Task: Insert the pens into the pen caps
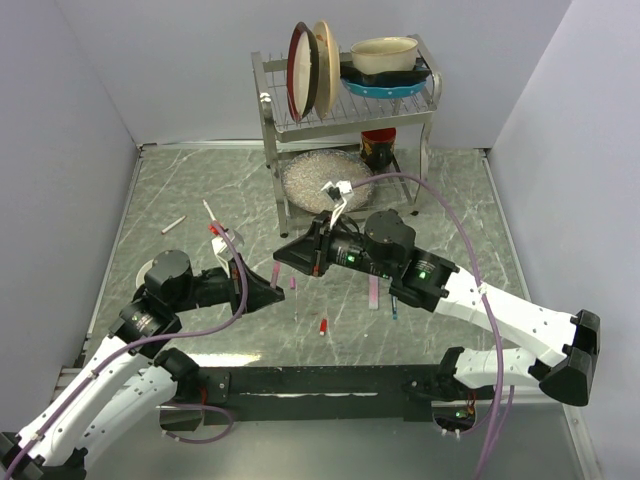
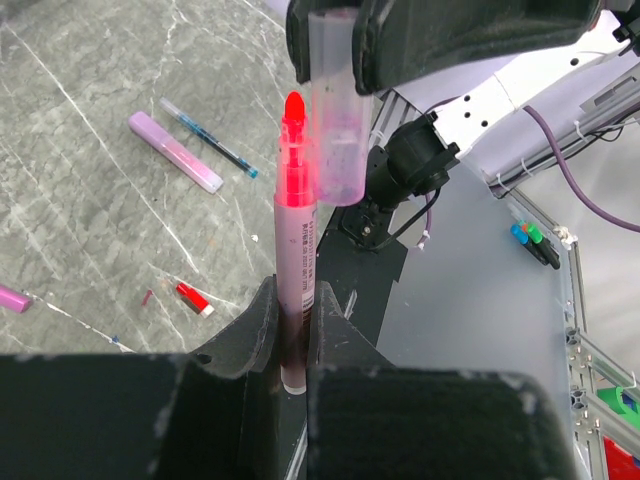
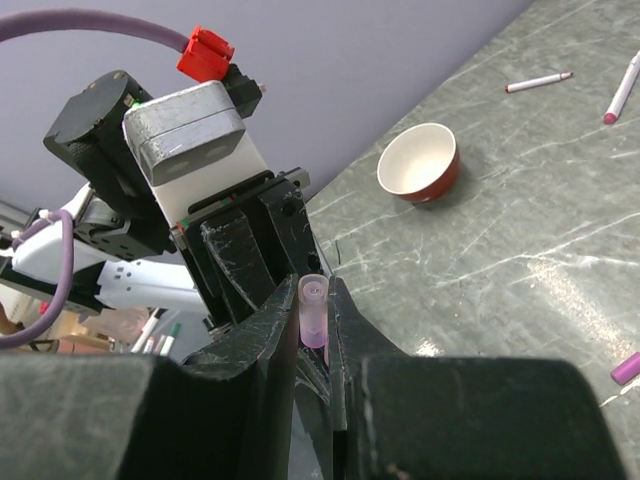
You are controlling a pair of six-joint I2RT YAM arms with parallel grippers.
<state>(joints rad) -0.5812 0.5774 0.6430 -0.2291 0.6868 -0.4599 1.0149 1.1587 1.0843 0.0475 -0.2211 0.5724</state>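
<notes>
Left gripper: fingers pinch a pink-barrelled pen upright at frame centre. Right gripper: fingers pinch a pale pink cap, held just right of the pen's red tip, not over it.

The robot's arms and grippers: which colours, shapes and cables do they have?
The left arm and right arm have white links and round black joints. A purple cable follows each. The left gripper and right gripper are black, with wedge-shaped fingers. Green lights glow on the right arm.
</notes>
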